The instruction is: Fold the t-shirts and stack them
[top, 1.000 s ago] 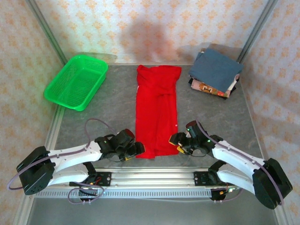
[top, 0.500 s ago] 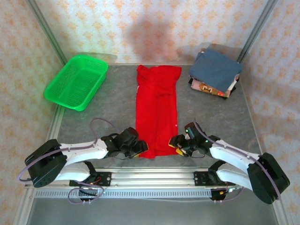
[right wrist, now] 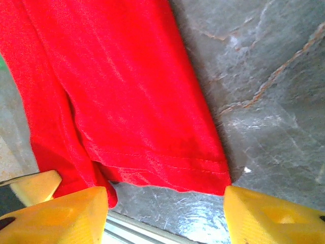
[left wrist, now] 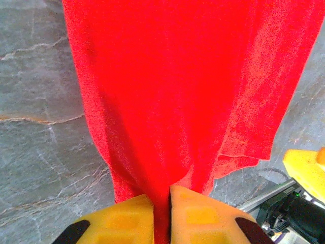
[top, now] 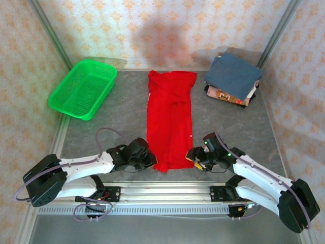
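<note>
A green mesh basket point(top: 83, 89) sits far left; the soft red t-shirt point(top: 170, 119) lies mid-table as 1 long folded strip. The left gripper point(left wrist: 161, 213) pinches its near hem, while the right gripper point(right wrist: 167, 206) has its jaws spread by the hem's right corner.

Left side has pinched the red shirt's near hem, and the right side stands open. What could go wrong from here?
1. The left gripper is shut on the red t-shirt at its near corner, while the right gripper is open with the hem unclamped in front of it. Lifting now would likely drag the shirt askew.
2. The shirt lies folded in layers, so the right jaws may catch only the top layer and undo the fold.
</note>
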Tool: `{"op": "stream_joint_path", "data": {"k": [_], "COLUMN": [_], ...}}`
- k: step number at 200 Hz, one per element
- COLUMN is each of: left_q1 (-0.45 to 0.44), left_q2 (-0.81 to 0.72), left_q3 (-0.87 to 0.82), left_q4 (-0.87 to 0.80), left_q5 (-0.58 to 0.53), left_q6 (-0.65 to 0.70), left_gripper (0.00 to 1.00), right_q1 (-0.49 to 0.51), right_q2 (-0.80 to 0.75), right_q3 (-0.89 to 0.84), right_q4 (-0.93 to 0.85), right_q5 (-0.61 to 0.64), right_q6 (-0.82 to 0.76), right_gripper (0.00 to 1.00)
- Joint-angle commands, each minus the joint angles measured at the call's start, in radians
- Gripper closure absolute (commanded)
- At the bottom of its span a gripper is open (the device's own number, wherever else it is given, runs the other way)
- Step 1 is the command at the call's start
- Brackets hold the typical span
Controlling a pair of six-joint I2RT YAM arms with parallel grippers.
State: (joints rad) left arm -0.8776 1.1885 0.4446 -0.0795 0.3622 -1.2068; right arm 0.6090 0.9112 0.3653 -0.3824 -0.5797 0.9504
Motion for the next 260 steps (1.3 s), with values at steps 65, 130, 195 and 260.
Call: {"op": "stream_joint_path", "data": {"k": [65,130,195,260], "left_q1": [-0.008,-0.008,-0.008,-0.063], "left_q2": [-0.049,-0.097,-0.182,-0.207], "left_q3": [-0.021,-0.045,-0.025,0.017], "left_q4": [-0.028,-0.024,-0.183,-0.275], "left_q5": [-0.02,-0.019,-0.057,-0.083], "left_q6": [0.007,0.007,0.039,0.031], "left_gripper": [0.93,0.96,0.99,1.0], "right_q1": [0.009,0.014,0.017,0.086], "right_q2": [0.185,0.24,0.066,-0.115], "right_q3": [0.006,0.031,0.042,0.046], "right_q4": [0.151,0.21,0.003,-0.205], "right_q5": [-0.022,-0.018,0.011,0.053], "right_q6": [-0.001,0.011,0.017,0.063], "right_gripper": [0.45,0.89,1.0,1.0]}}
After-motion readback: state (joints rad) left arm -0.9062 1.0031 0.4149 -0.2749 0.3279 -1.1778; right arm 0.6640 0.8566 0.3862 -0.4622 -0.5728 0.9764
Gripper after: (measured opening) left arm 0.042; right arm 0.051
